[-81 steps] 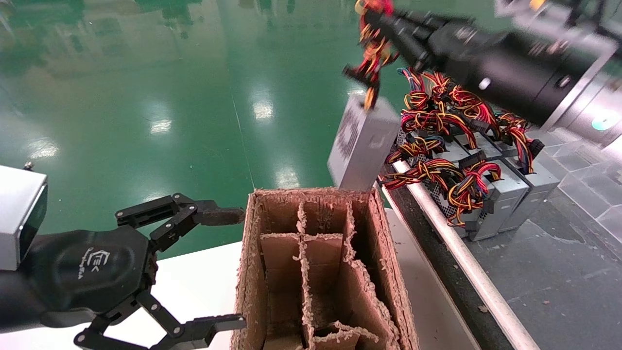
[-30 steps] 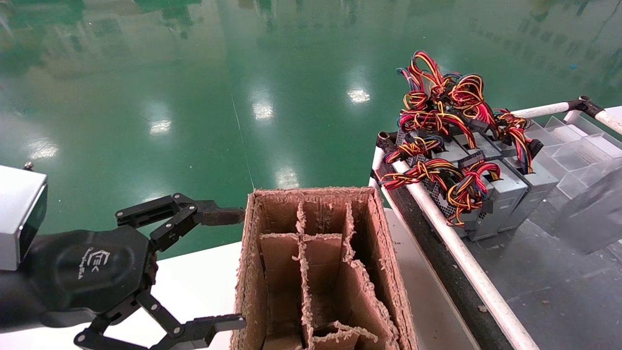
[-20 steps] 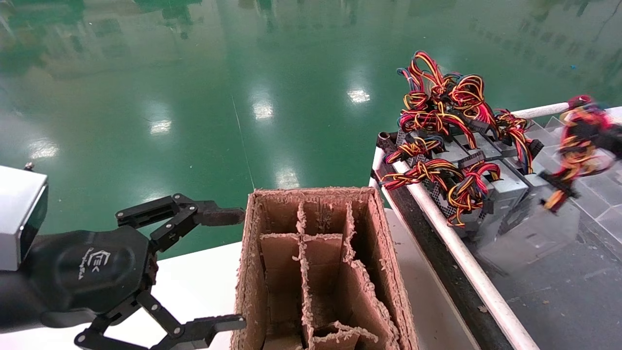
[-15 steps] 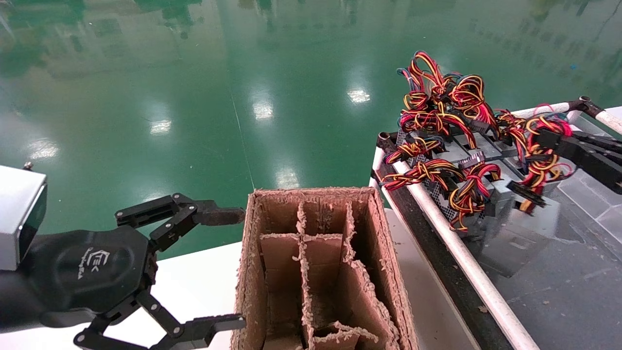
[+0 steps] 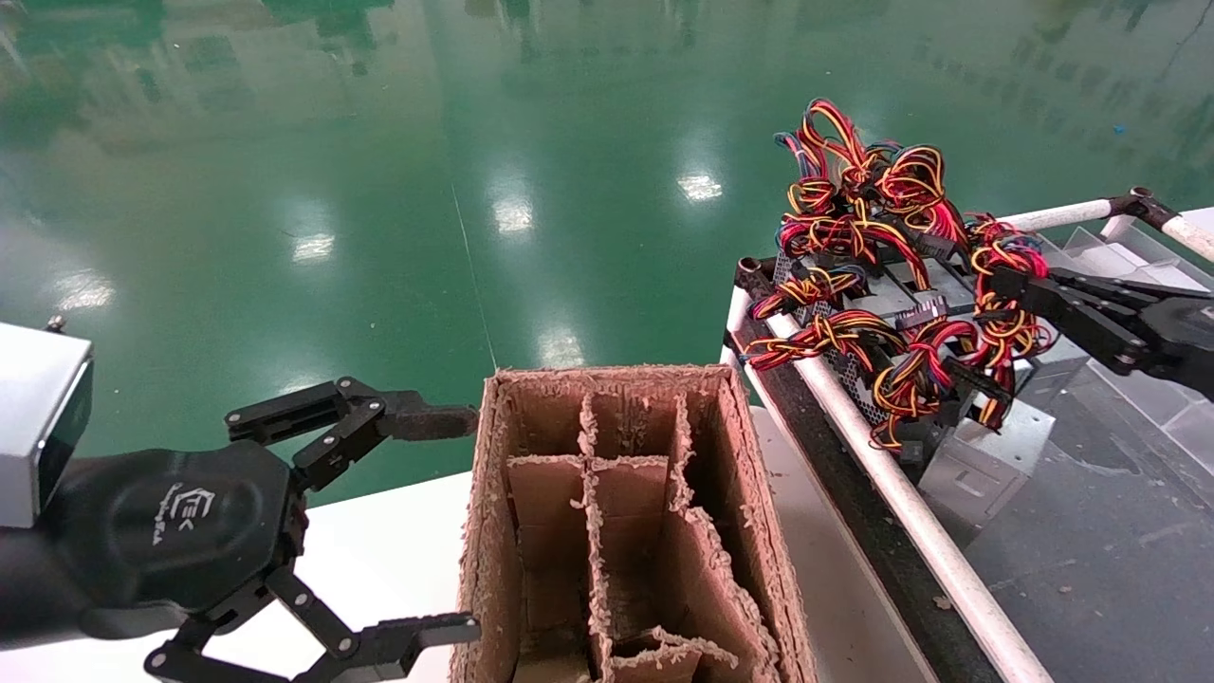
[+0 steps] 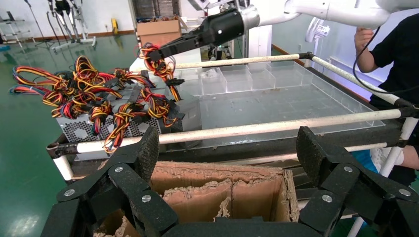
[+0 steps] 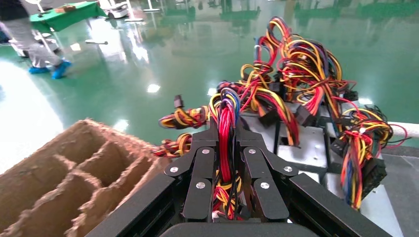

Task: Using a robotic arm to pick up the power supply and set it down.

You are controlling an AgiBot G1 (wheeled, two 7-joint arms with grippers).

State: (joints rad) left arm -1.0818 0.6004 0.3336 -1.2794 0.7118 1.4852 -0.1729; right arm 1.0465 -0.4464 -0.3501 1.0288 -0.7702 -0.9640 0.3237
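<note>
My right gripper (image 5: 1011, 282) is shut on the red, yellow and black wire bundle (image 7: 226, 113) of the power supply. Its grey metal box (image 5: 986, 453) hangs tilted below the wires, low over the dark tray (image 5: 1091, 569) and against the near end of a row of other supplies. I cannot tell whether it touches the tray floor. In the left wrist view the white robotic arm (image 6: 326, 9) reaches in from above with the bundle (image 6: 160, 69) in its fingers. My left gripper (image 5: 465, 518) stands open beside the cardboard box, holding nothing.
A worn cardboard box (image 5: 493, 531) with dividers stands on the white table (image 5: 398, 569). Several more power supplies (image 5: 882, 294) with wire loops fill the tray's far left. A white pipe rail (image 5: 901, 512) edges the tray. Clear plastic bins (image 5: 1138, 275) sit behind. A person (image 6: 383, 44) stands beyond.
The right arm carried the power supply from above the cardboard box's far edge over to the tray, swung briefly out of view, and has come down beside the row. The left arm stayed still.
</note>
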